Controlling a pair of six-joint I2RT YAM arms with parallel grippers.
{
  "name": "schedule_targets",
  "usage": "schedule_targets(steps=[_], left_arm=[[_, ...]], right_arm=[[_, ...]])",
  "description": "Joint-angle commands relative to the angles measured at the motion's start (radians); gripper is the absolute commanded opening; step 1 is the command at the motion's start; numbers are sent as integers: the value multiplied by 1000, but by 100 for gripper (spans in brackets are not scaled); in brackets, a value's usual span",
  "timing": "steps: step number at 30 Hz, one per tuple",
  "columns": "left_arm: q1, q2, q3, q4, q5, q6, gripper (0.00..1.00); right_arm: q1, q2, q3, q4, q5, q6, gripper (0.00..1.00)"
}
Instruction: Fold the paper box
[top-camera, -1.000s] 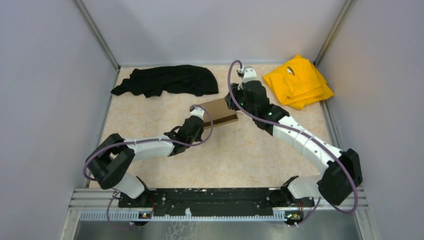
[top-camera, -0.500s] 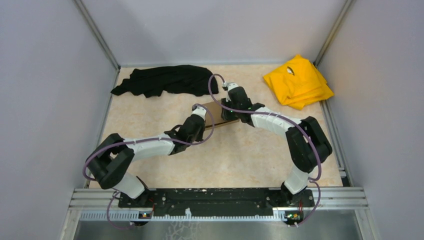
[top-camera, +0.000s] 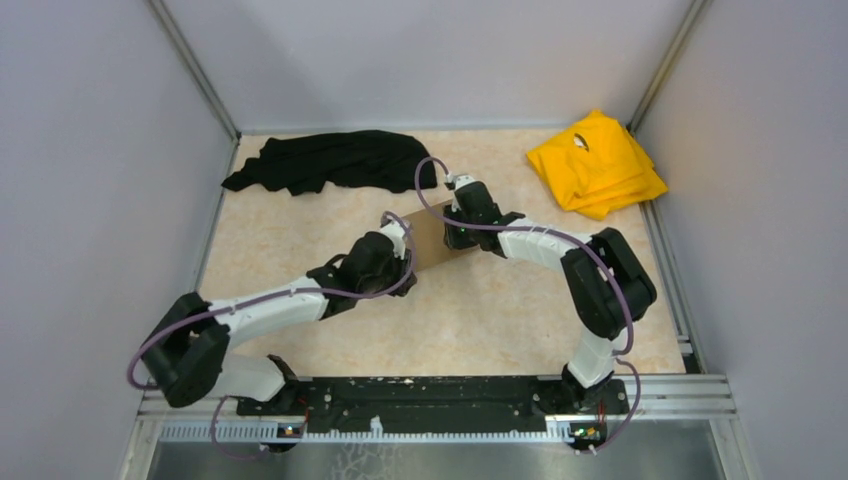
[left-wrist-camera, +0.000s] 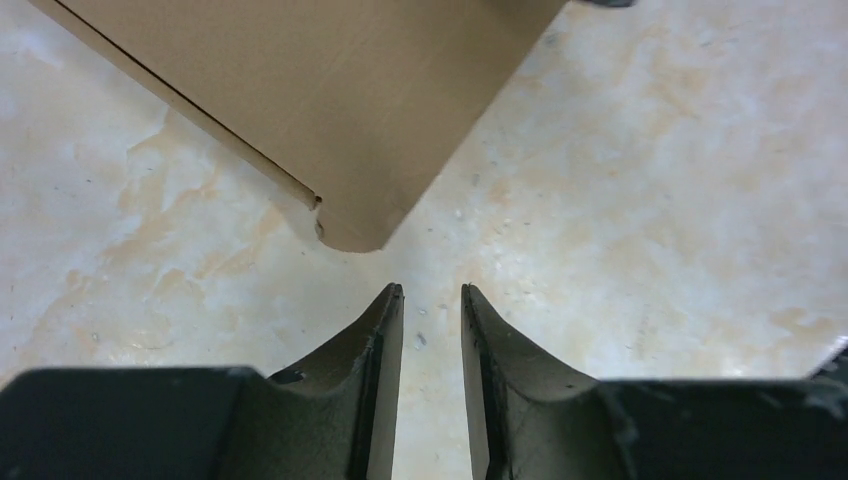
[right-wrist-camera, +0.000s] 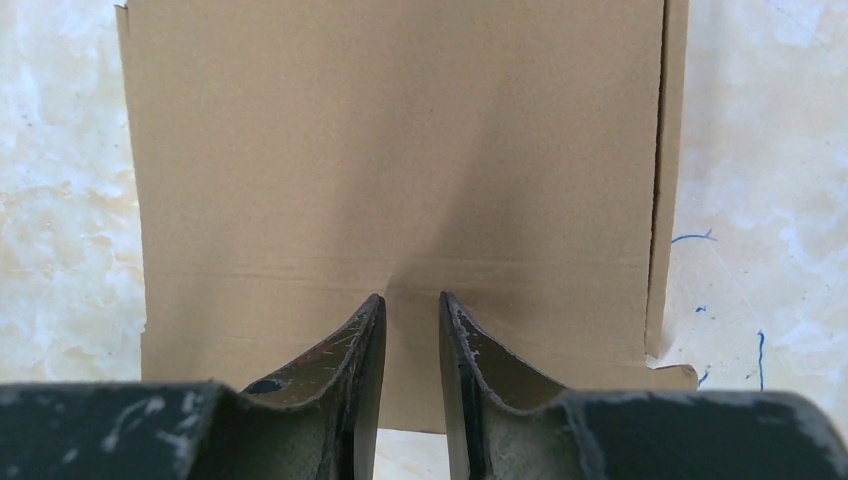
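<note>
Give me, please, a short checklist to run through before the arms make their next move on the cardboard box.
1. Left pincer empty: ok, narrow gap, nothing between.
2. Left pincer clear of the box: ok, its corner lies just ahead, apart.
3. Right pincer above the box: ok, tips near a crease.
4. Right pincer touching the box: cannot tell.
5. Box flaps all tucked in: cannot tell; one seam shows along an edge.
6. Black cloth and yellow cloth away from the box: ok.
</note>
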Motion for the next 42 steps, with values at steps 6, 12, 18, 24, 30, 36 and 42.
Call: schedule_targets(steps=[6, 12, 18, 24, 30, 36, 42], left_arm=[[-2, -224, 39, -79, -33, -25, 39], [5, -43, 123, -40, -82, 17, 33], [8, 168, 161, 74, -87, 14, 27], [11, 279, 218, 35, -108, 3, 25], [24, 285, 232, 19, -112, 9, 25], [25, 222, 246, -6, -79, 21, 26], [47, 150, 265, -8, -24, 34, 30]], right_arm=[[2, 14, -44, 54, 13, -4, 26], [0, -38, -45, 39, 18, -6, 26], [-1, -73, -12, 0, 19, -27, 26], [-41, -121, 0, -1, -7, -37, 27], [-65, -89, 1, 5, 4, -61, 27], [-84, -26, -11, 30, 13, -72, 27], [-87, -3, -36, 45, 22, -80, 27]])
